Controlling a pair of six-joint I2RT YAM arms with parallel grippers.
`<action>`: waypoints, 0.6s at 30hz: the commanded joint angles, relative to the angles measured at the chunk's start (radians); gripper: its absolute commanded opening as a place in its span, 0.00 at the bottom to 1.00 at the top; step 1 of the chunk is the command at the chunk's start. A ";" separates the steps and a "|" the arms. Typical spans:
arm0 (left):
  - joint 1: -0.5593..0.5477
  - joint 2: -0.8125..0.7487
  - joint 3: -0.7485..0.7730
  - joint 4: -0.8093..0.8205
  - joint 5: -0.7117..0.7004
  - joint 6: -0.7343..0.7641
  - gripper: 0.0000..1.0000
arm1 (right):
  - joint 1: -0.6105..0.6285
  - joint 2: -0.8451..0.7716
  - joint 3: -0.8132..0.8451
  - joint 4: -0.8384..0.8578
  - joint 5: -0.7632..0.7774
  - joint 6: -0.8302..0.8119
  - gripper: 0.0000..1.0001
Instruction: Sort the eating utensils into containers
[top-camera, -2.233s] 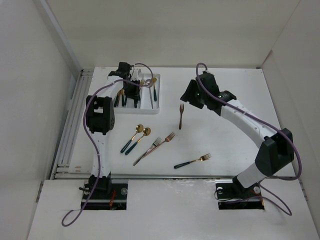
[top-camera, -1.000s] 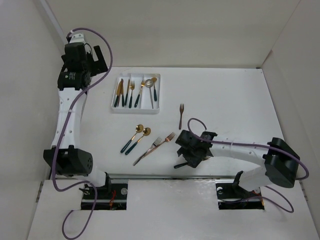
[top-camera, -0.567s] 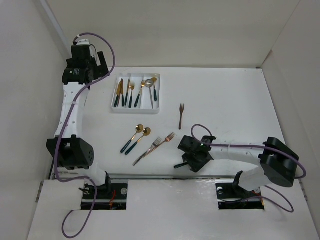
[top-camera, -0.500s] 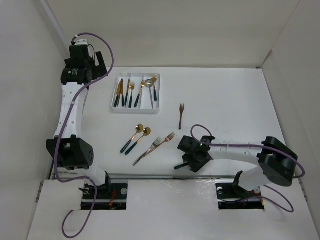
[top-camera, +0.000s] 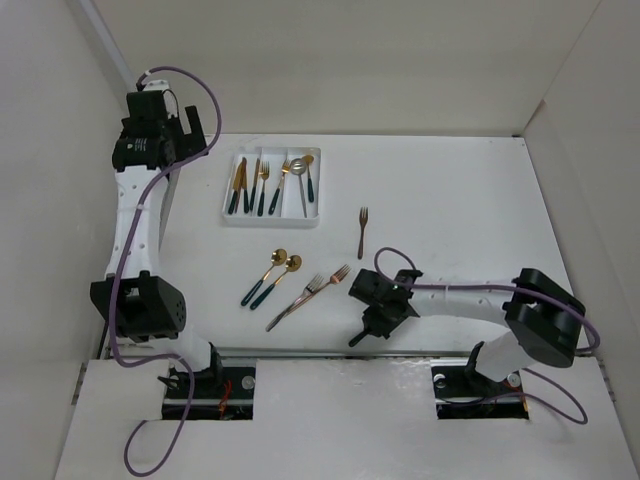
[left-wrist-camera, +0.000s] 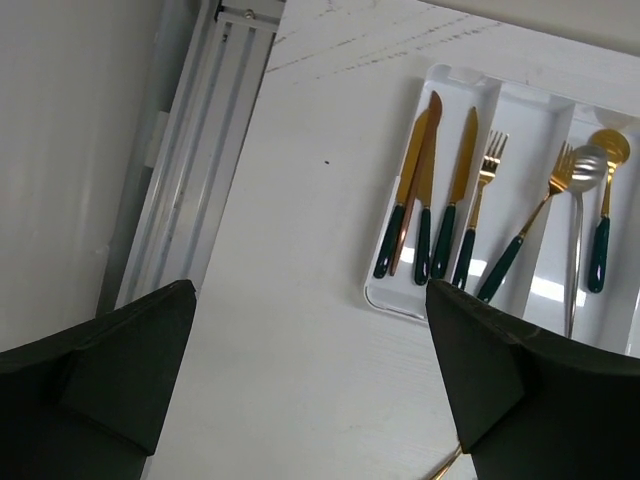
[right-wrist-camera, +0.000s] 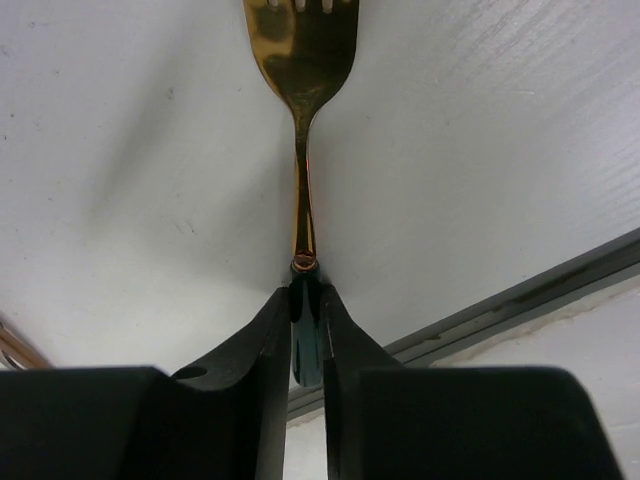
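My right gripper (right-wrist-camera: 306, 300) is shut on the dark green handle of a gold fork (right-wrist-camera: 300, 60), low over the table near its front edge. From above, the handle's end (top-camera: 356, 340) sticks out below that gripper (top-camera: 383, 308). The white tray (top-camera: 270, 222) at the back left holds knives (top-camera: 238, 187), forks (top-camera: 261, 185) and spoons (top-camera: 306, 178) in its three compartments. Two spoons (top-camera: 268, 280), two forks (top-camera: 310, 296) and a small copper fork (top-camera: 362, 232) lie loose on the table. My left gripper (left-wrist-camera: 308, 287) hangs open and high, left of the tray (left-wrist-camera: 385, 298).
White walls close in the table on the left, back and right. A metal rail (top-camera: 300, 352) runs along the front edge, just beyond the held fork's handle. Another rail (left-wrist-camera: 190, 150) lines the left side.
My right gripper has closed on the fork's green handle and moved down and toward the front edge. The left arm has risen up high from the tray and opened.
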 joint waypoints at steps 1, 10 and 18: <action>0.020 -0.078 -0.002 -0.001 0.133 0.113 1.00 | 0.006 0.035 -0.065 0.023 0.061 -0.039 0.00; -0.052 -0.069 -0.057 -0.169 0.761 0.357 0.96 | 0.006 -0.014 0.382 -0.160 0.497 -0.445 0.00; -0.147 -0.014 0.155 -0.488 1.049 0.595 0.99 | -0.073 -0.069 0.673 0.115 0.595 -0.882 0.00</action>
